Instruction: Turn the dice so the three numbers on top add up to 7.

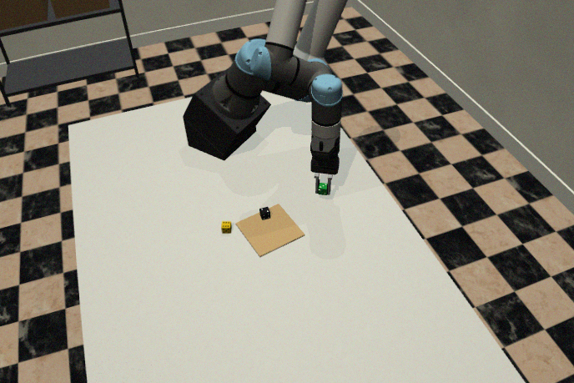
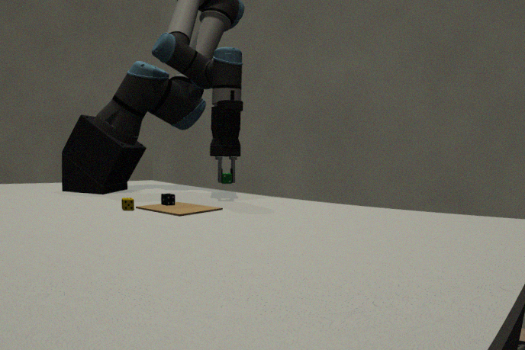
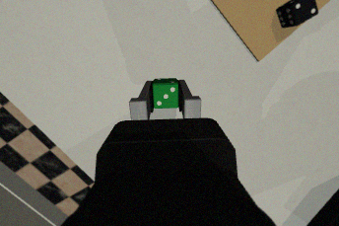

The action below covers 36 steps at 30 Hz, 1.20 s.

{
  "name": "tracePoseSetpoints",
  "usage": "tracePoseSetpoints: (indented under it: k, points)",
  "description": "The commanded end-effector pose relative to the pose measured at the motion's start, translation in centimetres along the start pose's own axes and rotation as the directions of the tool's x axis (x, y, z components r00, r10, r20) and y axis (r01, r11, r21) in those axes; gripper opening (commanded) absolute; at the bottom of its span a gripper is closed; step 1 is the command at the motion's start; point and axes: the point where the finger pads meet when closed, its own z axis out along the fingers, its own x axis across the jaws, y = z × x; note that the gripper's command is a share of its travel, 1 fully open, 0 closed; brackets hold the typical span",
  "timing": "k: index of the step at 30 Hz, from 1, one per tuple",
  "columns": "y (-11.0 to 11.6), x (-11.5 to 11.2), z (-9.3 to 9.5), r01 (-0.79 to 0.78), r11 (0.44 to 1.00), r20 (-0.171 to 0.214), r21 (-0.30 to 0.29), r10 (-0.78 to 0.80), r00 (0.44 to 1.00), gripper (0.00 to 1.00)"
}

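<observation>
My gripper [image 1: 322,188] [image 2: 227,177] [image 3: 166,90] is shut on a green die [image 1: 321,188] [image 2: 227,178] [image 3: 165,94] and holds it a little above the white table, to the right of the tan mat [image 1: 273,234] [image 2: 181,209] [image 3: 246,1]. In the wrist view the green die shows a three-pip face. A black die [image 1: 264,213] [image 2: 168,199] [image 3: 297,10] stands on the mat near its far corner. A yellow die [image 1: 226,226] [image 2: 127,203] lies on the table just left of the mat, off it.
The arm's black base [image 1: 222,118] [image 2: 99,159] stands at the table's back. The table's right edge [image 1: 403,212] is near the gripper, with checkered floor beyond. A shelf rack with boxes [image 1: 60,12] stands at the far left.
</observation>
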Motion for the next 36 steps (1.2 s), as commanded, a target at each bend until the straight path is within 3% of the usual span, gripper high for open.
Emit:
tracePoseSetpoints:
  k: [1, 21, 36]
  points:
    - [0.0, 0.0, -1.2, 0.001, 1.0, 0.002, -0.004, -0.001, 1.0, 0.49]
    - [0.0, 0.0, -4.5, 0.001, 1.0, 0.002, -0.004, -0.001, 1.0, 0.49]
    - [0.0, 0.0, -5.1, 0.001, 1.0, 0.002, -0.004, -0.001, 1.0, 0.49]
